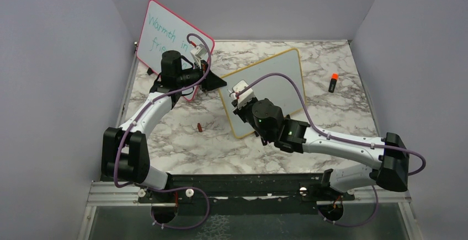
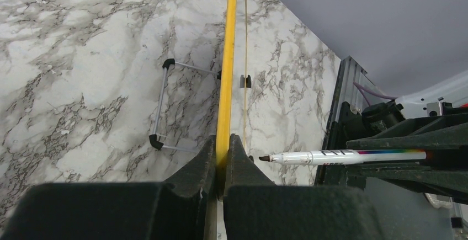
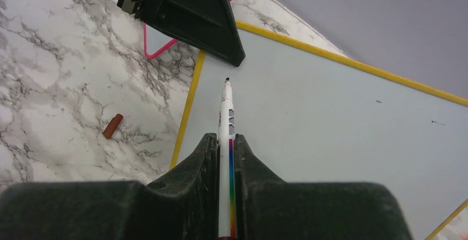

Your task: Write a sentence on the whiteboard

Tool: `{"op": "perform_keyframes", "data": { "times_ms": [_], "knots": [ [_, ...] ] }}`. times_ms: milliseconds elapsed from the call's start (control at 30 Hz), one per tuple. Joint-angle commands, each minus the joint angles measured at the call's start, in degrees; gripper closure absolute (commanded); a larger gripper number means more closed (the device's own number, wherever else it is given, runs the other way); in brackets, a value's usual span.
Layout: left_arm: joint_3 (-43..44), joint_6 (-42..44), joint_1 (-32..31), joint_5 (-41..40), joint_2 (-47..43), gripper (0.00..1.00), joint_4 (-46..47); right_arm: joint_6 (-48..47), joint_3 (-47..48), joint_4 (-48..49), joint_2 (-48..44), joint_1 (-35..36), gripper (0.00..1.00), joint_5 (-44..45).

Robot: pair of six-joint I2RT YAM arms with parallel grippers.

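Observation:
The whiteboard (image 1: 276, 88) with its yellow frame stands tilted at mid-table. My left gripper (image 1: 212, 83) is shut on the frame's upper left edge (image 2: 223, 152); the board runs edge-on (image 2: 227, 58) away from the jaws. My right gripper (image 1: 234, 97) is shut on a white marker with a rainbow stripe (image 3: 225, 116), uncapped, with a dark tip. The tip points at the board's face (image 3: 331, 118) near the left gripper's fingers (image 3: 193, 14). From the left wrist, the marker (image 2: 342, 156) ends a little short of the board. The sentence is out of view; the face that shows is blank.
A pink-framed board (image 1: 165, 36) with teal writing leans at the back left. A small red cap (image 1: 199, 127) lies on the marble to the left of the yellow board, seen also as the cap (image 3: 112, 126). An orange-capped black marker (image 1: 333, 82) lies at the right. Grey walls enclose the table.

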Motion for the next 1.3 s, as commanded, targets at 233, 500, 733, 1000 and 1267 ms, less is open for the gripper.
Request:
{"op": "perform_keyframes", "data": {
  "times_ms": [233, 500, 733, 1000, 1267],
  "knots": [
    [-0.42, 1.4, -0.5, -0.41, -0.97, 1.0, -3.82, -0.84, 2.28, 4.16, 2.96, 0.4, 1.0, 2.6],
    [-0.51, 1.16, -0.5, -0.58, -0.93, 1.0, -3.81, -1.49, 2.84, 5.43, 4.06, 0.41, 1.0, 2.79],
    [-0.42, 1.1, -0.47, -0.5, -0.89, 1.0, -3.82, -1.54, 3.01, 6.03, 4.66, 0.36, 1.0, 3.15],
    [-0.52, 1.05, -0.46, -0.5, -0.87, 1.0, -3.8, -1.37, 3.15, 5.37, 5.74, 0.39, 0.99, 4.04],
    [-0.44, 1.05, -0.45, -0.34, -0.94, 1.0, -3.71, -0.87, 3.98, 3.01, 6.77, 0.41, 1.0, 4.22]
  ]
}}
